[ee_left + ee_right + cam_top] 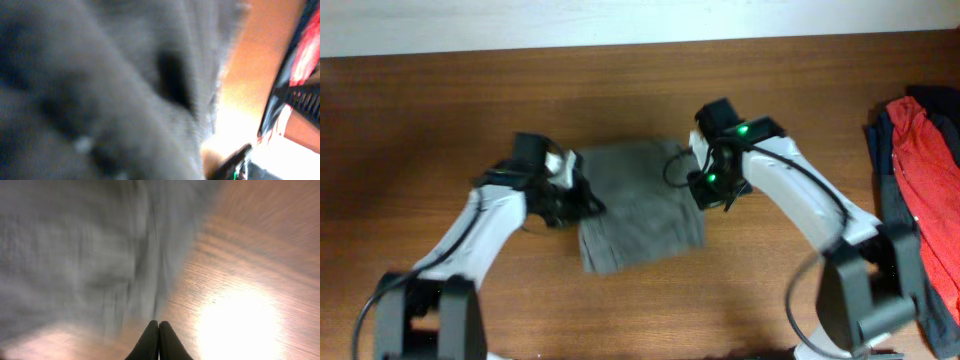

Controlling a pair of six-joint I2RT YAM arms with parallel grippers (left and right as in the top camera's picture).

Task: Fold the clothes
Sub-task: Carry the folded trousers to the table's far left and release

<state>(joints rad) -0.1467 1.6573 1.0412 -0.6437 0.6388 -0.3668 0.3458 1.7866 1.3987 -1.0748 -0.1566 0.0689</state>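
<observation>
- The left gripper is moving the grey shorts over the middle of the table as a roughly square packet, so I judge that at least 1 fold is done.
- The red garment and the navy garment are in a pile at the right edge, well apart from both grippers.
- The left gripper is at the left edge of the shorts. Its wrist pic is mostly blurred grey cloth very close to the lens, no fingers visible, so I cannot tell if it is spread or pinching.
- The right gripper is at the right edge. Its 2 fingers are pressed together, tips just beside the cloth border, approx. on bare wood. No cloth is seen between them.
- Step in hand, I think: move the folded shorts with the left gripper.
- To do it well:
  - Keep the left fingers shut on all layers, not only the top 1.
  - Keep the left arm at a steady height and speed, otherwise the packet twists.
  - Lift low, lay the packet down flat, then let go.
- Risk: dragging the packet over the wood opens the fold already made.
</observation>
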